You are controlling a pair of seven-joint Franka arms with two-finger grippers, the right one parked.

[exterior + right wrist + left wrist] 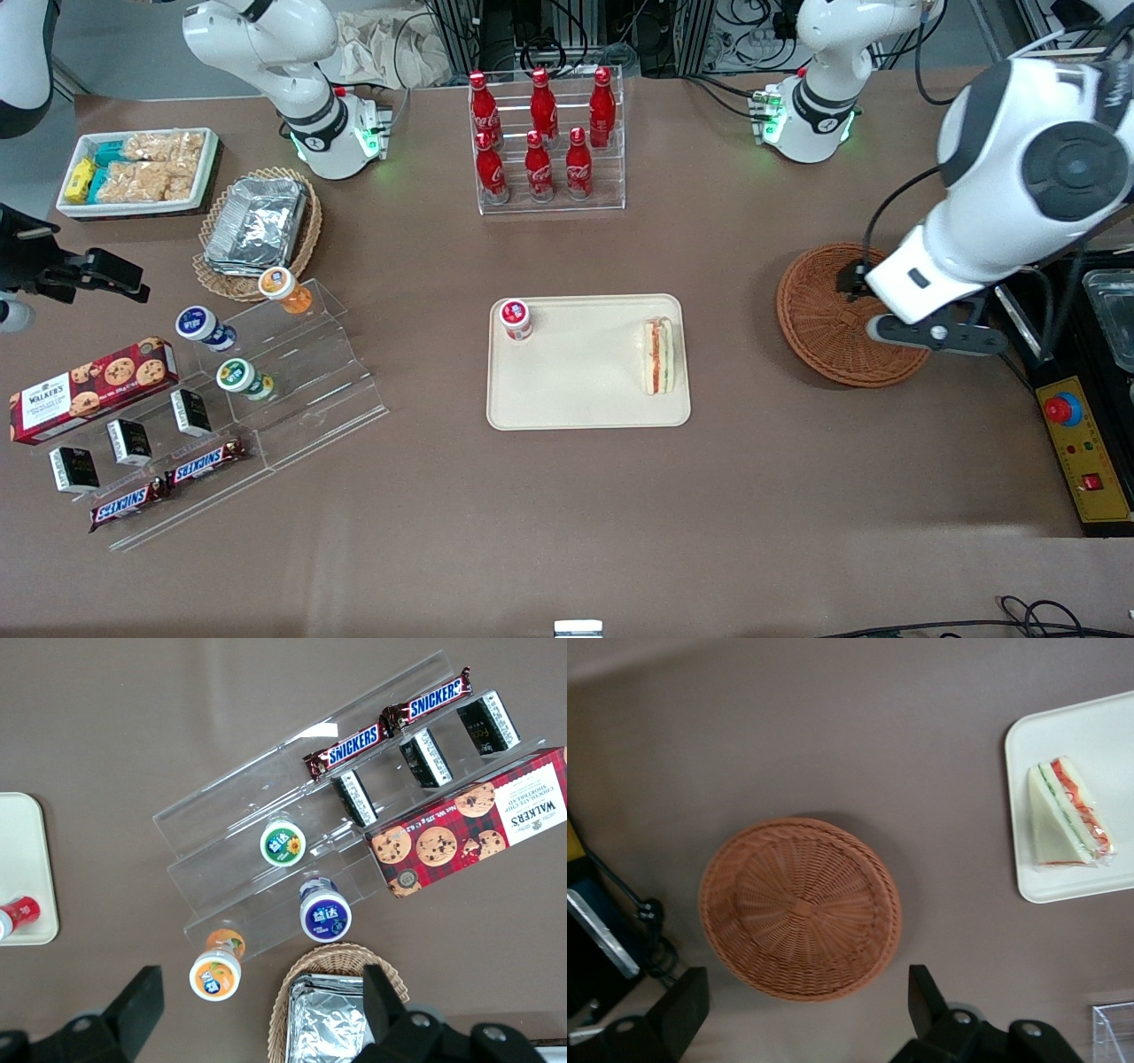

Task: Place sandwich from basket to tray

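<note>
Cream tray (576, 390) carries sandwich (658, 356) | basket (819, 306) beside tray, vacant | claw (806, 1014) above basket, spread wide, holding nothing | sandwich judged light, soft, crushable: grip gently across bread faces, not filling edge

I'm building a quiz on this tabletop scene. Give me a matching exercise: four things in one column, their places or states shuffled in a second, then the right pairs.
Things:
1. sandwich
2. basket
3. gripper
4. red-capped cup

Places or states:
A. empty, on the table beside the tray
B. open, above the basket
C. lying on the tray at the edge nearest the basket
D. standing on the tray at the corner toward the parked arm's end

Pairs: 1-C, 2-A, 3-B, 4-D
</note>
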